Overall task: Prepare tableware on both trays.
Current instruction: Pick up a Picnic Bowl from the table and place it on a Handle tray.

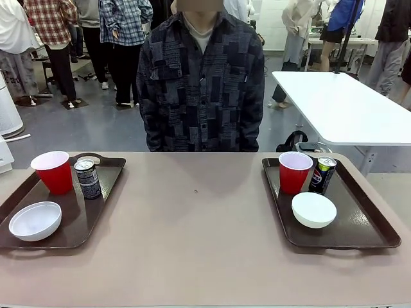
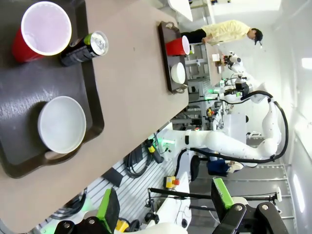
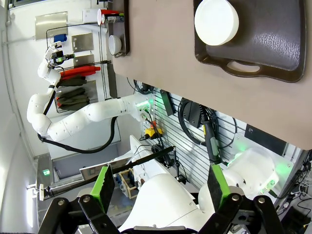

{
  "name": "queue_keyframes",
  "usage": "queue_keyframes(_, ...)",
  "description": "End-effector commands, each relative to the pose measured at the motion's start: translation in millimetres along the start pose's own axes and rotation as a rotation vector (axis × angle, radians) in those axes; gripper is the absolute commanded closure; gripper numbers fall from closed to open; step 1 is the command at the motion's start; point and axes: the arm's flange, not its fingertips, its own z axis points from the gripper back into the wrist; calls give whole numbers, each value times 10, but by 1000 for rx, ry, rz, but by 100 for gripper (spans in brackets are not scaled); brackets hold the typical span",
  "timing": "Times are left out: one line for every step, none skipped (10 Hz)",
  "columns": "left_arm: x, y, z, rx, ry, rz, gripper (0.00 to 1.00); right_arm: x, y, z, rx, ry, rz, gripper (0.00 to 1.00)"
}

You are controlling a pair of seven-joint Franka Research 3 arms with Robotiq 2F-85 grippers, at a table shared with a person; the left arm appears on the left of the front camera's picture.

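Both sets look laid out; with left gripper and right gripper spread empty, your reach could topple the slim can touching the red cup at the right tray's far edge.

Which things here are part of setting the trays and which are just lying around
Part of the job:
left tray, its cup, can, bowl
right tray, its cup, can, bowl

Just around:
white table behind, bag on the floor
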Motion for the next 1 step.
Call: queue_keyframes(-12, -11, 20, -8, -3, -7, 0, -13, 13, 7, 6, 5, 2, 0)
